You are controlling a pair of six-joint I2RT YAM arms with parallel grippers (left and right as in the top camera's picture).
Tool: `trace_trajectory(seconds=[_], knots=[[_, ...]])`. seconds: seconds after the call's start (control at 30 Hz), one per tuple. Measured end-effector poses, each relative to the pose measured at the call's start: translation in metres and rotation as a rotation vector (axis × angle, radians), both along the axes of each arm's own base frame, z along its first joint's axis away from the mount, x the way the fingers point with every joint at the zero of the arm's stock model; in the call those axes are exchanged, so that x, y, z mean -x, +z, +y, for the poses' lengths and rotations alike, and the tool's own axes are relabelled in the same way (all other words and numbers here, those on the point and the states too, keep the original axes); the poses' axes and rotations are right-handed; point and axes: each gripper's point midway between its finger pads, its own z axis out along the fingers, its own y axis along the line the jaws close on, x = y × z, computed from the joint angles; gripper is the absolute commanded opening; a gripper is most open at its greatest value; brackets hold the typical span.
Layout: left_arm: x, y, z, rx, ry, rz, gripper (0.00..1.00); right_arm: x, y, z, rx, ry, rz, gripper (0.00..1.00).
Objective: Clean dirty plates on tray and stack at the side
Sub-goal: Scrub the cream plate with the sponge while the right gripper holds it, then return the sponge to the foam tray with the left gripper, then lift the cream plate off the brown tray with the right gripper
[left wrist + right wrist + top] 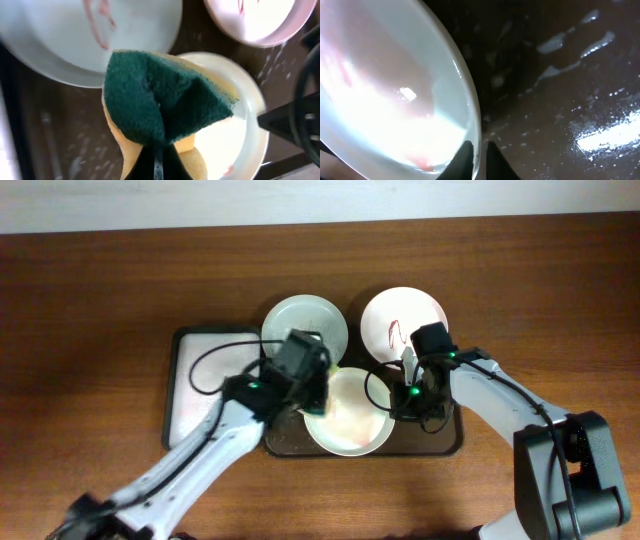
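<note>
Brown and glossy with wet streaks, the tray point(445, 442) lies on the wooden worktop point(100, 280). At the tray's near side, about midway along it, sits the near plate point(350, 425), pale, with only a faint red trace by its rim.

The right claw point(477, 156) is slightly open around this plate's right rim. One finger stands inside the rim and the other outside, over the bare tray floor point(560, 90).

The left claw point(157, 157) is closed tight on a sponge point(165, 95), which has a dark green scouring face over a yellow body. It holds the sponge over the near plate's point(230, 135) left far edge, toward the tray's middle. Whether the sponge touches the plate I cannot tell.

At the tray's far left is the mint-green plate point(300, 320). The left wrist view shows red smears in its centre.

At the tray's far right is the white plate point(400, 312), with a red scribble inside. Both far plates cover the tray's far rim, so whether they sit wholly within the tray is unclear.

Just beside the tray's left end lies a smaller tray point(195, 380) with a dark rim and a white inside. The left arm partly crosses it.
</note>
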Motion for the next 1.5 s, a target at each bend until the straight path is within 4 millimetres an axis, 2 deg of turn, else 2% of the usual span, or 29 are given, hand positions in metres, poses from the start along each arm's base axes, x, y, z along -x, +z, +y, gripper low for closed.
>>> trace_trajectory(seconds=[0.03, 0.13, 0.17, 0.23, 0.3, 0.4, 0.5, 0.57, 0.7, 0.87, 1.03, 1.07, 1.1, 1.13, 1.17, 1.4, 1.5], knots=[[-0.001, 0.009, 0.011, 0.007, 0.025, -0.007, 0.0, 0.0, 0.0, 0.0, 0.001, -0.005, 0.0, 0.36], [-0.002, 0.017, 0.037, -0.003, 0.077, 0.002, 0.0, -0.002, 0.0, 0.0, 0.0, -0.004, -0.008, 0.38], [-0.003, 0.017, 0.045, -0.011, 0.092, 0.007, 0.0, -0.003, 0.0, 0.0, -0.001, -0.004, -0.012, 0.33], [-0.005, 0.013, 0.079, -0.045, 0.161, 0.048, 0.0, -0.005, 0.0, 0.001, -0.003, -0.004, -0.022, 0.21], [-0.01, 0.01, 0.098, -0.056, 0.199, 0.054, 0.0, -0.006, 0.0, 0.001, -0.004, -0.006, -0.025, 0.19], [-0.012, 0.001, 0.128, -0.092, 0.232, 0.069, 0.0, -0.008, 0.001, 0.001, -0.006, -0.005, -0.031, 0.1], [-0.01, -0.014, 0.149, -0.127, 0.259, 0.098, 0.0, -0.008, 0.001, 0.001, -0.006, -0.005, -0.031, 0.09], [-0.01, -0.032, 0.16, -0.146, 0.278, 0.133, 0.0, -0.008, 0.001, 0.001, -0.006, -0.005, -0.03, 0.09], [-0.018, -0.054, 0.167, -0.157, 0.298, 0.165, 0.0, -0.008, 0.001, 0.001, -0.006, -0.004, -0.031, 0.1], [-0.022, -0.077, 0.168, -0.172, 0.296, 0.204, 0.0, -0.008, 0.0, 0.001, -0.002, -0.005, -0.031, 0.1], [-0.023, -0.092, 0.168, -0.18, 0.294, 0.23, 0.0, -0.006, -0.005, 0.0, 0.003, -0.005, -0.012, 0.08], [-0.024, -0.092, 0.168, -0.179, 0.295, 0.228, 0.1, -0.005, -0.009, 0.0, 0.006, -0.005, -0.003, 0.06], [-0.025, -0.092, 0.167, -0.179, 0.295, 0.226, 0.26, -0.005, -0.011, 0.0, 0.007, -0.005, 0.002, 0.04], [-0.025, -0.092, 0.167, -0.179, 0.29, 0.222, 0.46, -0.005, -0.012, 0.0, 0.006, -0.004, 0.003, 0.04], [-0.027, -0.092, 0.167, -0.177, 0.292, 0.215, 0.58, -0.006, -0.012, 0.001, 0.004, -0.006, -0.001, 0.04], [-0.03, -0.091, 0.167, -0.175, 0.289, 0.206, 0.64, -0.008, -0.008, 0.001, 0.006, -0.005, 0.001, 0.04], [-0.03, -0.091, 0.167, -0.175, 0.289, 0.205, 0.64, -0.015, 0.004, 0.001, 0.014, 0.01, -0.023, 0.04]])
